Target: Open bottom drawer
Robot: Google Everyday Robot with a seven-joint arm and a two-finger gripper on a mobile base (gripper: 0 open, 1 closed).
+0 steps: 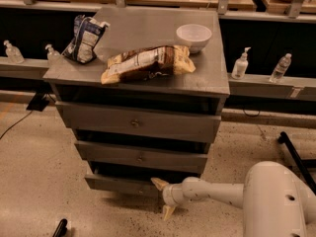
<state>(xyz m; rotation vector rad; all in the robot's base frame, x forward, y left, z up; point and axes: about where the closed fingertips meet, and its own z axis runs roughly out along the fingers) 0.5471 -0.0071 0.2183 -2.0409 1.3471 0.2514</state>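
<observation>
The grey cabinet [217,85] has three drawers. The bottom drawer [116,183] is the narrowest and lowest, just above the floor, with a dark gap above its front. Its knob does not show. My gripper [163,197] is on the end of the white arm [217,194], which reaches in from the lower right. It sits at the right end of the bottom drawer's front. Its two tan fingers [159,183] are spread apart, one above the other, with nothing between them.
On the cabinet top lie a white bowl [193,35], a long snack bag [147,63] and a blue-white bag [84,38]. Bottles [240,64] stand on the ledge behind. A black leg [296,154] crosses the floor at right.
</observation>
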